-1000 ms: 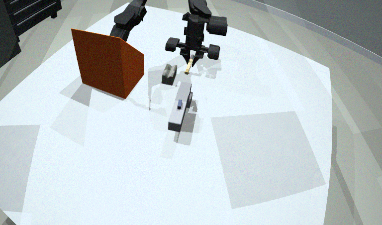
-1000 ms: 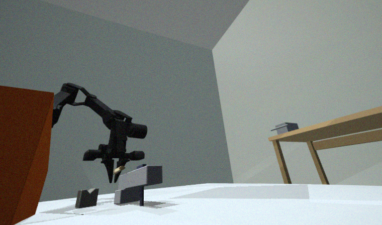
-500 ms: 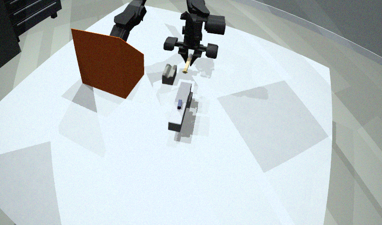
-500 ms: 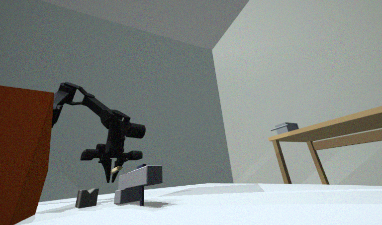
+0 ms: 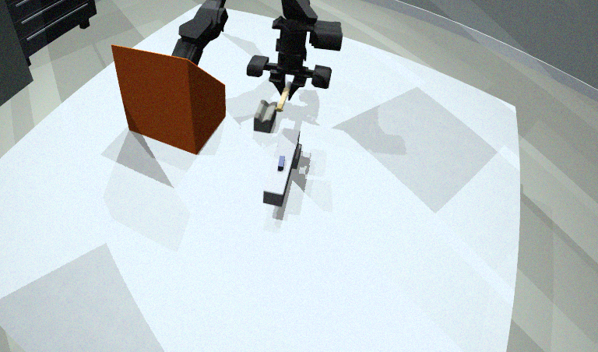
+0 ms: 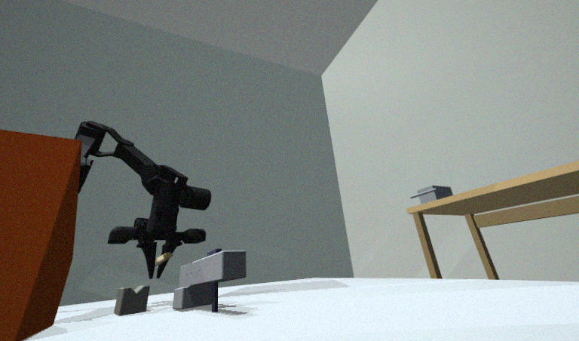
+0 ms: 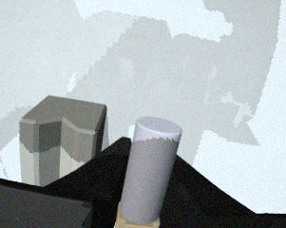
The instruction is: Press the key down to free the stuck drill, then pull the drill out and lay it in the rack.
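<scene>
My gripper [image 5: 286, 96] [image 6: 154, 277] [image 7: 141, 148] is shut on the drill, in the air. The drill [image 5: 281, 102] [image 6: 163, 258] [image 7: 149, 180] has a pale grey cylindrical shank and a yellowish end; it is tilted, with the yellow end toward the top camera. The rack [image 5: 263, 125] [image 6: 131, 303] [image 7: 85, 114] is a small grey block with a V-shaped groove. It stands just left of the drill and lower. The chuck body [image 5: 275, 184] [image 6: 234, 265] is a long grey block with the blue key [image 5: 281, 163] [image 6: 214, 251] on top; the drill is outside it.
A tall orange box [image 5: 158, 96] [image 6: 36, 217] stands left of the rack. Part of my own dark arm [image 5: 202, 24] shows behind it. A dark drawer cabinet [image 5: 52, 11] and a wooden table [image 6: 512, 188] stand away from the white worktop [image 5: 353, 264].
</scene>
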You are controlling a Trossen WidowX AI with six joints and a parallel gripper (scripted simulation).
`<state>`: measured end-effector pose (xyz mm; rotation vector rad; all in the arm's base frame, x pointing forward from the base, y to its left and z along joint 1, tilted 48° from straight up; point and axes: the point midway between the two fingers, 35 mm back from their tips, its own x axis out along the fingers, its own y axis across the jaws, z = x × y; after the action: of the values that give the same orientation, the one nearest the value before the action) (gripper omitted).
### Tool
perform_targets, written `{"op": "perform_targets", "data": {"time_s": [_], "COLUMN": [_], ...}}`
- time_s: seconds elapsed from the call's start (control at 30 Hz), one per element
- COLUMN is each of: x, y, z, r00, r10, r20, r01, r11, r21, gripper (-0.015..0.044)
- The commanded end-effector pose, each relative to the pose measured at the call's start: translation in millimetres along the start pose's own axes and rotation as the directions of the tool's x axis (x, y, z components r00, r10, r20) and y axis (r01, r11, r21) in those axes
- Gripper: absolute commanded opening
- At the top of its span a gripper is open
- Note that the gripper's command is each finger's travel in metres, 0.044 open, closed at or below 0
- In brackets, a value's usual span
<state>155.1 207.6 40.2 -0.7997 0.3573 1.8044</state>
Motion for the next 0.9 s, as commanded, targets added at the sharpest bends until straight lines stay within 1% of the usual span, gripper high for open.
{"op": "perform_targets", "data": {"time_s": [0.0,0.87], "x": [-0.9,-1.8], "y": [7.2,40.6], "z": [2.3,13.4], "r00": [1.000,1.000], "r10": [-0.006,-0.005], "r20": [-0.003,-0.002], "r01": [0.006,0.005], "r11": [1.000,1.000], "r21": [-0.001,0.000], "gripper": [0.0000,0.0000]}}
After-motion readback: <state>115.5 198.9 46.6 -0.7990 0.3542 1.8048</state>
